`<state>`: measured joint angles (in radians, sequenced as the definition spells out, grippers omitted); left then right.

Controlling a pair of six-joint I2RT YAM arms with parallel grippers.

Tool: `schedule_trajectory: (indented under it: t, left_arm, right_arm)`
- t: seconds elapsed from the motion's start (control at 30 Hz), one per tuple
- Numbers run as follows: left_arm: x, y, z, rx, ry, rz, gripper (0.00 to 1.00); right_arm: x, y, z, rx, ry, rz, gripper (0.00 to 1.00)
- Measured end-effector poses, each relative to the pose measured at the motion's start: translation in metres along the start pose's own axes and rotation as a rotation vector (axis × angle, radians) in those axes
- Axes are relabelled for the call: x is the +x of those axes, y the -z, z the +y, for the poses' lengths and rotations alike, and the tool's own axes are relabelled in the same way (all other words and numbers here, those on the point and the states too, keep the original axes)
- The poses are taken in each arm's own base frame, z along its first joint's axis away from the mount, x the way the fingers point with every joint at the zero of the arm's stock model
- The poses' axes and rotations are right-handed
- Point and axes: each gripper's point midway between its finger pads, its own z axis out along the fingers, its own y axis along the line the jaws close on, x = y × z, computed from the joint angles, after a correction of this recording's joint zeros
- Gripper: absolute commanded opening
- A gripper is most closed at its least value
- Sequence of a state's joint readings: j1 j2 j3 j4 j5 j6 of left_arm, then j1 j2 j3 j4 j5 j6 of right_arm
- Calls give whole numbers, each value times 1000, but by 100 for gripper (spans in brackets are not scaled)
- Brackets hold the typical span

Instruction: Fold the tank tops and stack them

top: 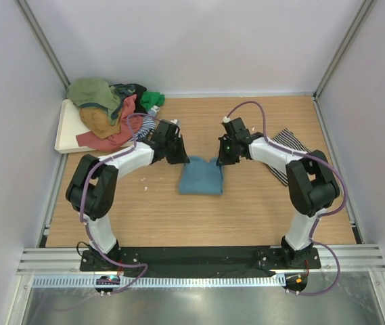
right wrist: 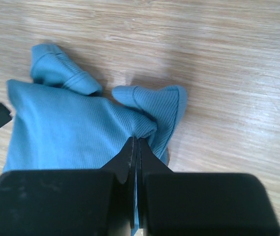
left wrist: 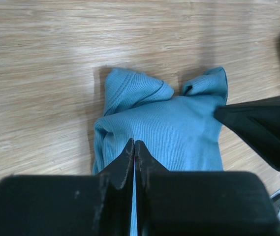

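A plain teal-blue tank top (top: pixel 201 177) lies partly folded on the middle of the wooden table, its two straps bunched at the far edge (left wrist: pixel 140 88). My left gripper (top: pixel 180 158) is at its far left corner. The jaws are shut (left wrist: pixel 135 143) on the ribbed cloth, and teal shows in the slit between them. My right gripper (top: pixel 221 160) is at the far right corner, shut (right wrist: pixel 137 141) on a puckered fold of the same top beside a strap (right wrist: pixel 154 105). A black-and-white striped tank top (top: pixel 288 147) lies flat at the right, partly under my right arm.
A heap of olive, mustard, coral, green and dark tank tops (top: pixel 111 108) sits on a white tray (top: pixel 67 128) at the far left corner. Grey walls close in the table on three sides. My right gripper's black finger (left wrist: pixel 263 128) shows in the left wrist view.
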<state>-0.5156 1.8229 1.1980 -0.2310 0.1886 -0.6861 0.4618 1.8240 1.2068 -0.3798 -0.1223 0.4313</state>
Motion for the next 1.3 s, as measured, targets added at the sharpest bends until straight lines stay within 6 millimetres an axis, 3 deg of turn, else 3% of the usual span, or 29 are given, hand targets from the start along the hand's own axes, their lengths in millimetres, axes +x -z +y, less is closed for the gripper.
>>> schedule_trajectory:
  t: [0.13,0.17,0.2,0.23,0.27,0.33,0.4,0.6,0.87,0.93,1.03,1.2,1.3]
  left_arm:
    - [-3,10,-1,-4,-10,-17,0]
    - [-5,15,-3,-2,-13,-26,5]
    - [-7,21,-5,2,-16,-39,16]
    - [-11,26,-8,8,-24,-53,39]
    - [-15,31,-11,12,-33,-69,47]
    - [-19,37,-14,16,-30,-89,54]
    - [-20,36,-15,15,-28,-88,54]
    - [-10,10,-1,-29,-15,-26,51]
    - [7,-17,15,-69,3,49,39]
    - [8,-20,14,-64,10,59,26]
    - [8,-22,12,-51,18,66,0]
    - [6,-18,9,-43,17,53,0]
    - [3,0,4,-29,12,24,0]
  right_arm:
    - [-10,22,10,-37,7,-49,1]
    - [-15,30,14,-50,11,-70,1]
    - [-19,37,18,-62,13,-89,1]
    - [-22,42,20,-71,16,-103,1]
    - [-26,48,23,-80,18,-118,1]
    - [-30,52,26,-92,21,-136,1]
    - [-29,51,26,-93,21,-133,1]
    - [-20,40,22,-84,13,-98,1]
    - [-18,35,21,-83,8,-89,1]
    - [-18,35,20,-84,7,-88,1]
    - [-19,35,19,-82,3,-89,1]
    - [-16,33,14,-78,-6,-84,1]
    - [-9,30,10,-75,-13,-69,1]
